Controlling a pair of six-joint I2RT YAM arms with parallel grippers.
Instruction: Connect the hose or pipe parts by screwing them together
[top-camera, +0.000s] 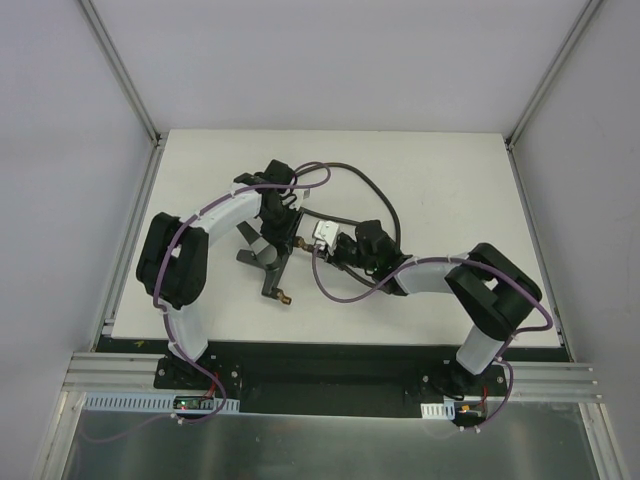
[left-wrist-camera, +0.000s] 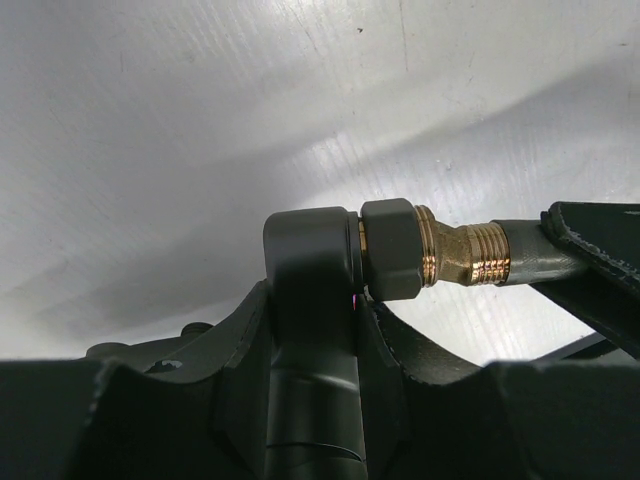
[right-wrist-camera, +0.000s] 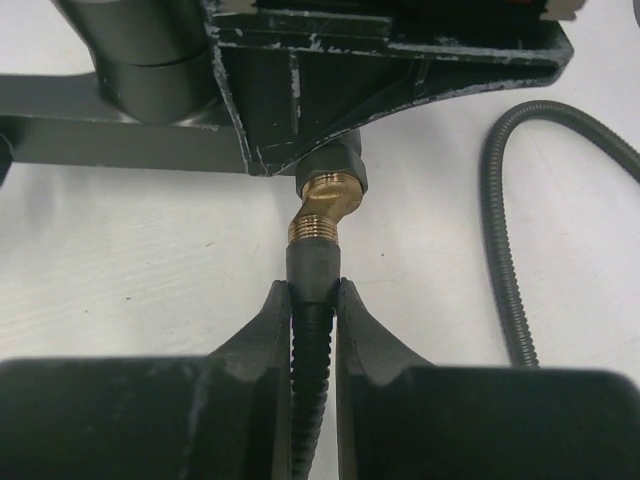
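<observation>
Hose (right-wrist-camera: 312, 345) right of fitting (left-wrist-camera: 310, 255), touching

Scanning all three views now, and I can't read a single word, number or brand. Close up, the fitting (left-wrist-camera: 388, 262) and the hose (right-wrist-camera: 312, 270) show no stamp I can make out. On the rail past the table's near edge, the little green board (top-camera: 186, 403) is too small to read.
</observation>
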